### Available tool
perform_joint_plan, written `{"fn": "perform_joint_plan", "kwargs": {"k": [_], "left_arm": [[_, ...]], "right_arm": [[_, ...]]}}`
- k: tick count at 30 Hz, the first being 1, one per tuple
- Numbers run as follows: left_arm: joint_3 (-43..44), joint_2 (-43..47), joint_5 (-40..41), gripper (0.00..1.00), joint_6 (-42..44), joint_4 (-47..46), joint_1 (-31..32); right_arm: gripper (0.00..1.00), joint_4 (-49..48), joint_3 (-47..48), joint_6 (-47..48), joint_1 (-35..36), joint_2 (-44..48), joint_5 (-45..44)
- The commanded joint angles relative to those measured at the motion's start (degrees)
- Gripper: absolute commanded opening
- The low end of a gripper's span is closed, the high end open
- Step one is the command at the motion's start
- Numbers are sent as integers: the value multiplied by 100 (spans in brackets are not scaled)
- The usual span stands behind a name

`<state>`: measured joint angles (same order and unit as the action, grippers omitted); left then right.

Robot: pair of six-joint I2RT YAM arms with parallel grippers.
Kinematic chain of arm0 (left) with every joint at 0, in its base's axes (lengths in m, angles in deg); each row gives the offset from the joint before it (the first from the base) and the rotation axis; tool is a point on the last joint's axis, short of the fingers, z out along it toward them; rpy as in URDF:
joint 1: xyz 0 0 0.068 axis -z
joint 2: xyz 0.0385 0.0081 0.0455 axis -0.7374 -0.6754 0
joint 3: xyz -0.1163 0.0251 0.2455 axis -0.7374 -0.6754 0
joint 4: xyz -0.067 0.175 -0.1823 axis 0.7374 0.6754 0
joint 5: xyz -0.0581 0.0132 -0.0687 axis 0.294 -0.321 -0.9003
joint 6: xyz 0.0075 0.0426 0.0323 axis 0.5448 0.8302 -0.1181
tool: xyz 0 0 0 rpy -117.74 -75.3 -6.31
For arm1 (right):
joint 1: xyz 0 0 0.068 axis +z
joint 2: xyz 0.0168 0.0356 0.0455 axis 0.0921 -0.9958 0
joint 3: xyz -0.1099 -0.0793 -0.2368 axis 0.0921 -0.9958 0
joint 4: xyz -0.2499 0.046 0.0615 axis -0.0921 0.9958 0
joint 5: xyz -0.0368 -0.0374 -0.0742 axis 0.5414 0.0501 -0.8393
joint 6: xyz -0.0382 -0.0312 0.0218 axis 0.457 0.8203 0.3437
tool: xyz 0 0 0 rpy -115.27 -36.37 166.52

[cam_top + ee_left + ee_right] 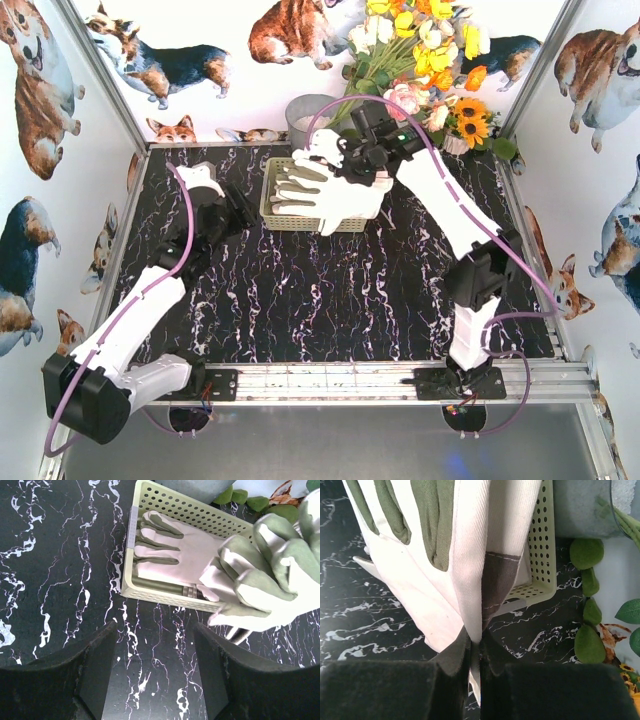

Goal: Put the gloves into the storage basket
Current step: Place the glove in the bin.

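One glove [345,205] clenched by its edge in right gripper [476,650], hanging over near right corner of basket [268,195], partly outside rim; contact with rim probably none, though hard to tell. Basket centre left of right gripper, long axis left–right; right arm the nearer. More gloves [175,547] flat inside. Beside basket's left end, left gripper [155,630] spread, empty.

You lose the held glove [420,590] past the top edge of the right wrist view, and it hides most of the basket [542,545]. Beneath the top glove [185,547] lying inside, you cannot count the stacked ones.
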<state>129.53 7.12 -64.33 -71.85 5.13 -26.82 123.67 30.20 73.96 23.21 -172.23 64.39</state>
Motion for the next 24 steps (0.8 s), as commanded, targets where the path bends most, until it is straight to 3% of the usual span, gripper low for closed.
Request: {"fn": "perform_joint_plan", "kwargs": {"k": [1, 24], "left_arm": [[-83, 126, 76, 57, -3, 17, -69], [-239, 299, 124, 58, -13, 242, -65]], "right_arm": [[0, -278, 444, 266, 34, -357, -308], [0, -1024, 1167, 791, 183, -1522, -962]]}}
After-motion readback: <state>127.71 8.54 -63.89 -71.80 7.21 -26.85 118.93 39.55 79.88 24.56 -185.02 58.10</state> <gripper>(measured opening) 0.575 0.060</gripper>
